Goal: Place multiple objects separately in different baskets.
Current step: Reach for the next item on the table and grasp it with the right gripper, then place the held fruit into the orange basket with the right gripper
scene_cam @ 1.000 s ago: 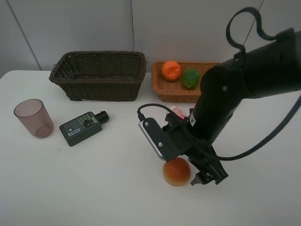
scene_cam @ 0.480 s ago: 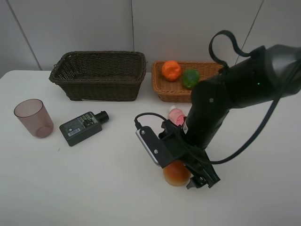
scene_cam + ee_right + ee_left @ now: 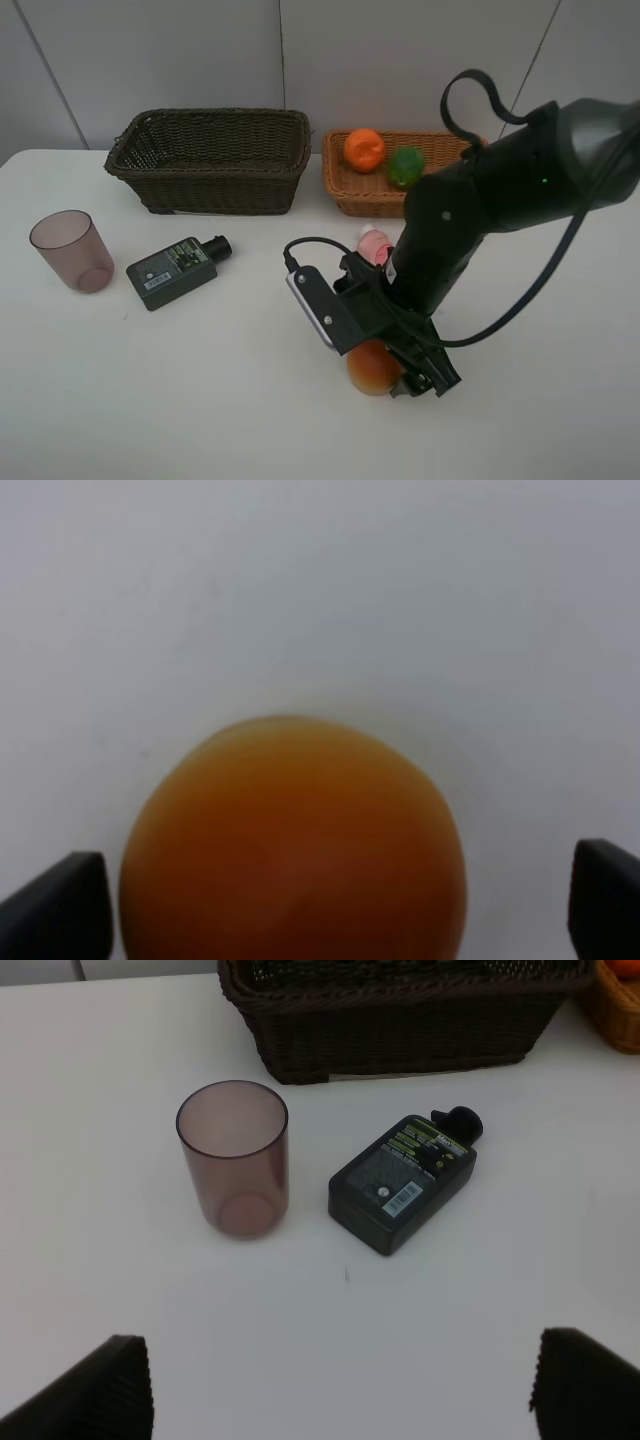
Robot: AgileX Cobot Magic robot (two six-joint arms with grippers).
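- Right gripper [image 3: 330, 905] is low over the white table [image 3: 200, 400] in the front half, right of centre. Jaws are spread wide and straddle the red-orange fruit [image 3: 368, 368], not clamped on it. In the wrist view one fingertip is just beside the fruit, and the other has a clear gap.
- The fruit sits on the table, partly hidden under the right arm in the high view.
- Left gripper [image 3: 340, 1390] has its jaws wide apart with nothing between them, only bare table. It isn't in the high view.
- Pink bottle [image 3: 375, 243] is just behind the right arm, between the fruit and the tan basket. It's mostly hidden, so I can't tell whether it's upright.
- Flat dark-green bottle [image 3: 175, 268] lies on its side left of centre, with its black cap pointing toward the baskets.
- Mauve cup [image 3: 70, 250] stands upright with its mouth up, near the flat bottle but apart from it — furthest left.
- Dark-brown basket [image 3: 210, 160] is at the back left. Its inside is only partly visible, and no item shows in it.
- Light tan basket [image 3: 385, 190] is just beside it at the back right. It holds the tangerine [image 3: 364, 149] and the green fruit [image 3: 405, 167], side by side.
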